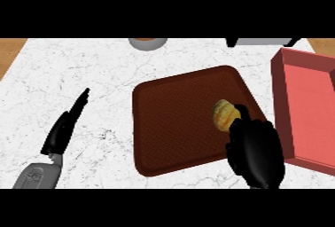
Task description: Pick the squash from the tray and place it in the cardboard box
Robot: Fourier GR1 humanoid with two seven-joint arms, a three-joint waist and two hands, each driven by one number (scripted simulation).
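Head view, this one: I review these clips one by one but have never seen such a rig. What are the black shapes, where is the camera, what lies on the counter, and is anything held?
The camera sits where the robot's head is and looks steeply down at a white marble counter. The two black shapes are the robot's hands on grey forearms, coming in from below. The left hand shows at the left with straight fingers, resting over bare counter and holding nothing. The right hand is over the right part of a dark brown tray, its fingers around the near side of a small yellow squash that lies on the tray. Whether it has gripped the squash cannot be told. To the right stands a reddish box, open at the top. At the far edge are a grey round object and another grey object, both cut off.
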